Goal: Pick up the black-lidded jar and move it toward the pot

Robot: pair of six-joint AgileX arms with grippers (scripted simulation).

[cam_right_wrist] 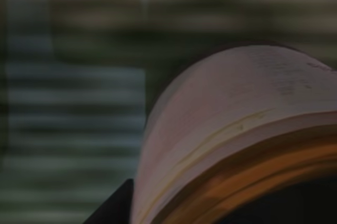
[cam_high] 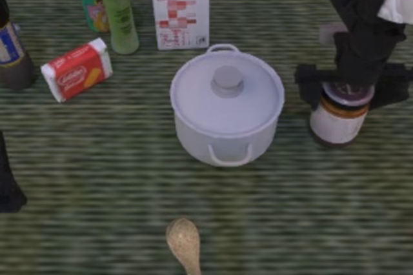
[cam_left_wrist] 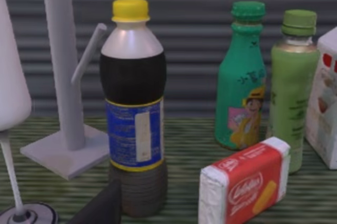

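One jar [cam_high: 338, 120] under right tool [cam_high: 353, 84] (touching)

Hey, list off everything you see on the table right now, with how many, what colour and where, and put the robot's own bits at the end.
pot: one, white with a grey knob, centre of the table.
jar: one, black lid, cream label, right of the pot, under the right gripper.
carton: one, white and red, behind the pot.
green bottles: two, back left, beside the carton.
biscuit pack: one, red and white, left of the pot.
cola bottle: one, dark, blue label, yellow cap, far left.
spoon: one, tan, front edge.
stand: one, grey, far left.
right gripper: black, on top of the jar.
left gripper: black, parked at the left edge.
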